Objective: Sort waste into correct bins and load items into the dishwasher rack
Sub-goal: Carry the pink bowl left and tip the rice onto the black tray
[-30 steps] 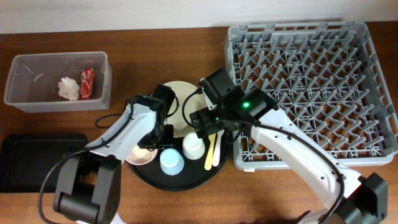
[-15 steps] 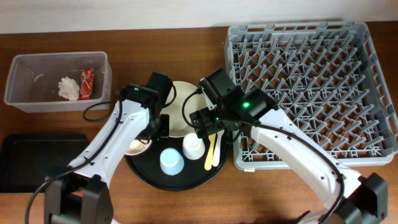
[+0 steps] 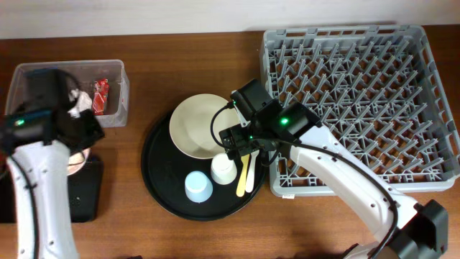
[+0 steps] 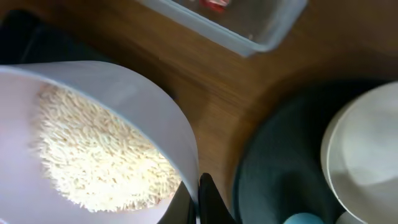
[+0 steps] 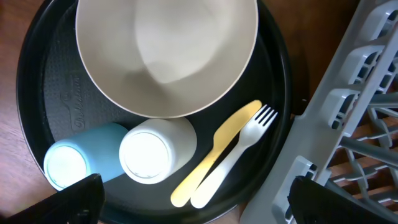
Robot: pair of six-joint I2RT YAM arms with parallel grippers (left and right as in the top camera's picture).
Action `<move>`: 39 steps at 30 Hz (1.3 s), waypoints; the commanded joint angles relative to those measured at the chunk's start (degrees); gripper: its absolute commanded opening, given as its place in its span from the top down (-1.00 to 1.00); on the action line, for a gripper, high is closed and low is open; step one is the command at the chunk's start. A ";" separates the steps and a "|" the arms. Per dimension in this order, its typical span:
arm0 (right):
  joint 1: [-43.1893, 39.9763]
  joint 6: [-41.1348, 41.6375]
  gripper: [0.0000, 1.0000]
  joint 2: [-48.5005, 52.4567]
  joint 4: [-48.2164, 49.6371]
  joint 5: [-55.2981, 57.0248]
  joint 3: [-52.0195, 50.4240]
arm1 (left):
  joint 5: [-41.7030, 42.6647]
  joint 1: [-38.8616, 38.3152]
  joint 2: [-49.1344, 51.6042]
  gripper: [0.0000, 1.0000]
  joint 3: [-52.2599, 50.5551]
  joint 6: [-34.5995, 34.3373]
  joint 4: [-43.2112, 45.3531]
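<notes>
Hanging at the far left of the overhead view, the left end effector is pinching the rim of the small pink plastic bowl, jaws closed on its wall. It is holding the bowl over the shallow black rectangular tray in the lower left corner. The heap of whitish rice-like grains is lying loose inside. The bowl is probably light and stiff but lopsided in a one-sided rim pinch, and the grains should pour freely, so a slow tilt seems wise.

Above it, the clear plastic rectangular tub is holding the crumpled white tissue and the small red printed snack wrapper.

At centre, the large round black tray is sitting on the wooden counter, carrying the large cream round plate, light blue cup, white cup, pale yellow utensil and cream fork. The plate looks rigid and smooth, best taken at its edge.

The right end effector is hovering over them, jaws spread wide and empty. The large square grey plastic dishwasher rack is filling the right side.
</notes>
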 commanded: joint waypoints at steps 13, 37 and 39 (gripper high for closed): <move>0.07 0.66 -0.96 -0.81 0.02 0.48 0.94 | 32.72 33.64 -0.79 1.00 -16.37 11.39 18.58; 0.07 0.66 -0.96 -0.81 0.02 0.48 0.94 | 57.27 46.90 12.66 0.99 -25.51 14.19 39.30; 0.07 0.66 -0.96 -0.81 0.02 0.48 0.94 | 57.27 47.19 12.66 1.00 -25.51 14.21 36.89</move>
